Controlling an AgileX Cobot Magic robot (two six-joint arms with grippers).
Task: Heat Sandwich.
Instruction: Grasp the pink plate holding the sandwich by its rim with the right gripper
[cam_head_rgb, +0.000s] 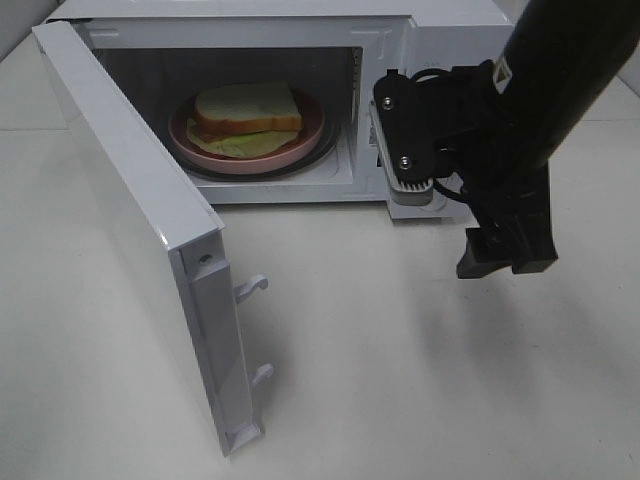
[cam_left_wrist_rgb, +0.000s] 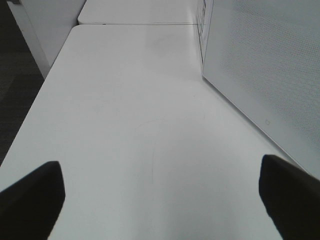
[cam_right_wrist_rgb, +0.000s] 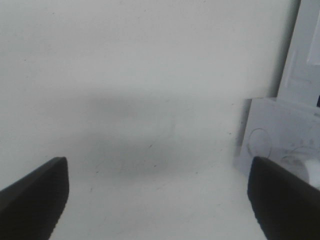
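The sandwich, white bread over green lettuce and a red-orange filling, lies on a round pink plate inside the open microwave. My right gripper hangs in front of the microwave's control panel, fingers pointing down at the table, to the right of the cavity and apart from the sandwich. In the right wrist view the right gripper is open, with only bare table between its fingers. My left gripper is open too and empty, low over the table beside the door's outer face. The left arm is out of the high view.
The microwave door stands swung wide to the left, reaching toward the front of the white table. Its latch hooks stick out from the door's edge. The control panel with a dial sits close to the right gripper.
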